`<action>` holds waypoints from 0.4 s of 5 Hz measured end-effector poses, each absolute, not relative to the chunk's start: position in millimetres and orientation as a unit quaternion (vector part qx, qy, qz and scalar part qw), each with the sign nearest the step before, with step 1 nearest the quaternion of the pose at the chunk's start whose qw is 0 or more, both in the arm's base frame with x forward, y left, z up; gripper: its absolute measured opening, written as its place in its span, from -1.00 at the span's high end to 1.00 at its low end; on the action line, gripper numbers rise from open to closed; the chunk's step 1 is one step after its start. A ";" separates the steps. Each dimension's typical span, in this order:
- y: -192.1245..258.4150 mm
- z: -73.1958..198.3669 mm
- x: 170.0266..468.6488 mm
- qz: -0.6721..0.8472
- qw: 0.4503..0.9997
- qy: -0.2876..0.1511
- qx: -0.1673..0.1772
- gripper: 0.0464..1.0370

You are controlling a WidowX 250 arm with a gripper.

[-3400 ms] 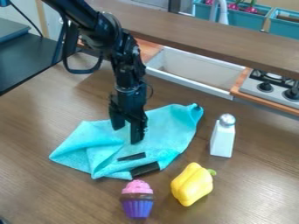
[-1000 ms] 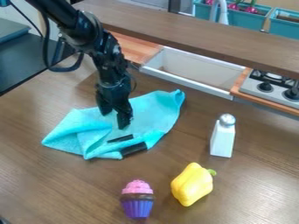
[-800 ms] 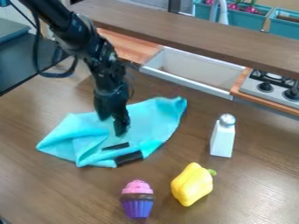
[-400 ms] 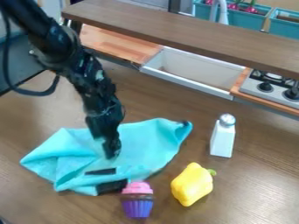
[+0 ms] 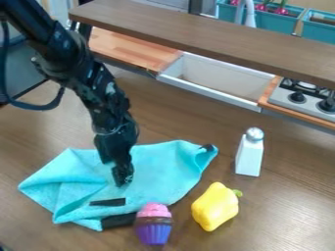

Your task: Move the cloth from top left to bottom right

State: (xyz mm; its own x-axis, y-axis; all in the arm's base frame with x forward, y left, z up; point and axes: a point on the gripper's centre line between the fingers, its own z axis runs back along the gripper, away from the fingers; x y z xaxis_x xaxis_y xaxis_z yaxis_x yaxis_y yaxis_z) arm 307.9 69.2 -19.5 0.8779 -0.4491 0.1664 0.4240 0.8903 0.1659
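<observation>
Cloth point(image 5: 163, 171) lies on brown table point(image 5: 275, 211) before sink point(image 5: 209, 93) and stove point(image 5: 286, 101).

The hand point(image 5: 118, 172) moved across the desk point(image 5: 268, 215) toward the camera. The cloth point(image 5: 163, 166) shifted the same way beneath the hand, and its lower dark strip point(image 5: 116, 221) came beside the cupcake point(image 5: 154, 231), nearer the camera than the hand.

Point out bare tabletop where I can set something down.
Bare tabletop lies right of the yellow pepper and white shaker. More lies between the cloth and the white basin. It's crowded at the cloth's lower edge, by the cupcake and pepper, and around the gripper at the cloth.
</observation>
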 end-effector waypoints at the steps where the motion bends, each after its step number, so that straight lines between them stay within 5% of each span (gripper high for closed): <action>1: 80.9 -19.5 339.2 -0.196 0.973 -0.098 0.073 -0.92; 2: 99.3 -20.4 366.1 -0.155 0.980 -0.096 0.077 -0.92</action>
State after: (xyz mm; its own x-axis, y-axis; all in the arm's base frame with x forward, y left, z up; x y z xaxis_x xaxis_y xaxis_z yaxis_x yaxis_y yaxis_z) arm 366.1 99.3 -20.4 0.9335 -0.3190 0.1638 0.2895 0.9400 0.1807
